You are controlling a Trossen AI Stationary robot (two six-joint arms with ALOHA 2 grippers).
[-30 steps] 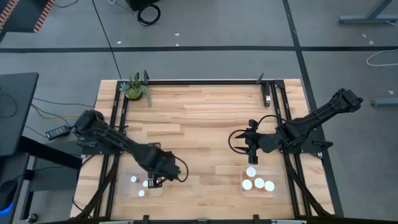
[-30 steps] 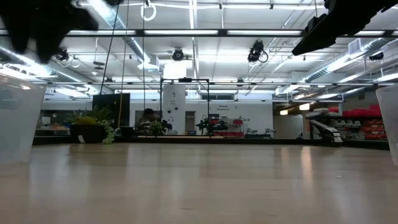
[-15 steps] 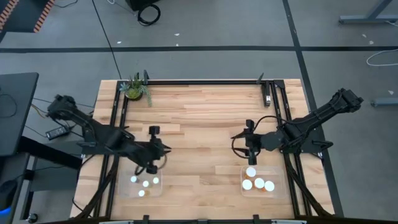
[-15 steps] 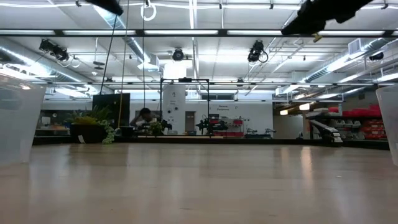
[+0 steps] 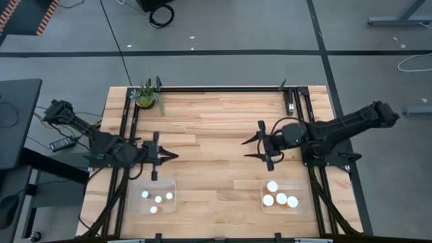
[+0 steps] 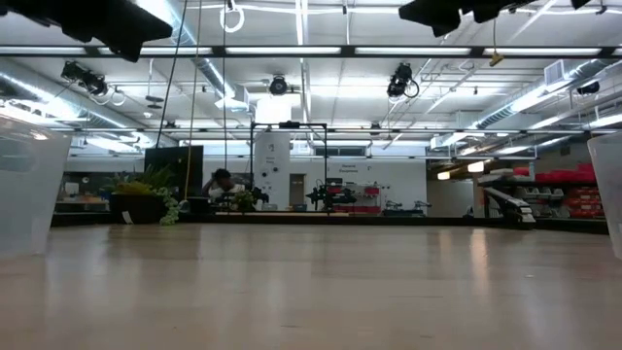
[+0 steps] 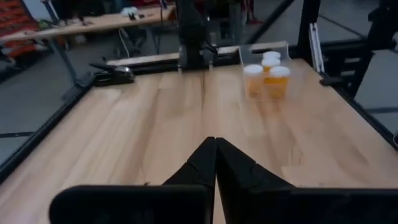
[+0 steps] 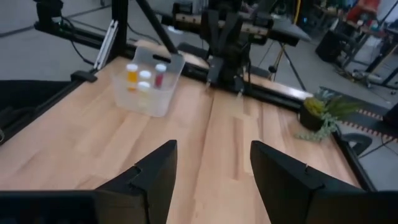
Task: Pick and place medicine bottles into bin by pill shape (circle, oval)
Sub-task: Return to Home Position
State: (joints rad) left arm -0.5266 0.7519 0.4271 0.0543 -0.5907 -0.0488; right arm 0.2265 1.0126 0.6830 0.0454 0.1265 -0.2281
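Left gripper (image 5: 173, 156) hovers over bare table (image 5: 216, 115), fingers pressed together, holding nothing. Right gripper (image 5: 247, 148) hangs mid-table, fingers half open, empty too. Four small bottles (image 5: 158, 198) sit in the seven o'clock bin (image 5: 138, 206), four larger bottles (image 5: 281, 198) in the five o'clock bin (image 5: 298, 187).

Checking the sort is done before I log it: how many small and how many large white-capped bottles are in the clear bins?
Small bottles in the left bin: 4
Large bottles in the right bin: 4
Total: 8
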